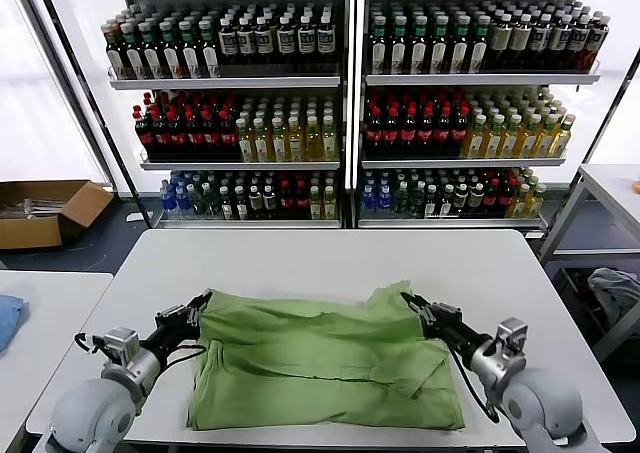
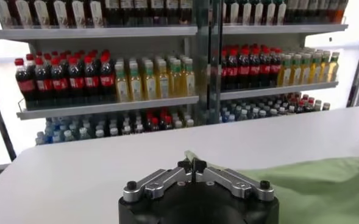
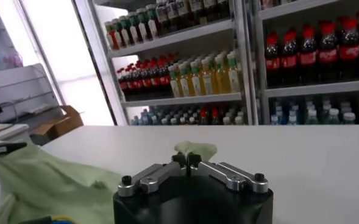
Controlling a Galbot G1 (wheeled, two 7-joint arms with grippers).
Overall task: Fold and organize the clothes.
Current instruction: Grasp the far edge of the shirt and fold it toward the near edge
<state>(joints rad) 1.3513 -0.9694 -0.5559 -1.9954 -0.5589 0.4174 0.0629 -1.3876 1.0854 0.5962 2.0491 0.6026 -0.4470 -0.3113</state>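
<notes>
Shirt on table; both tools pinching its corners.

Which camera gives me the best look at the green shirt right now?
The head view: it shows the whole green shirt lying on the white table, with the left gripper and right gripper shut on its far corners. Each wrist view shows only a pinched bit of fabric and a stretch beside it.

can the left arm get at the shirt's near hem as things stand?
Probably not yet: the left gripper is shut on the far left corner of the green shirt; it must let go first. Bare table otherwise.
</notes>
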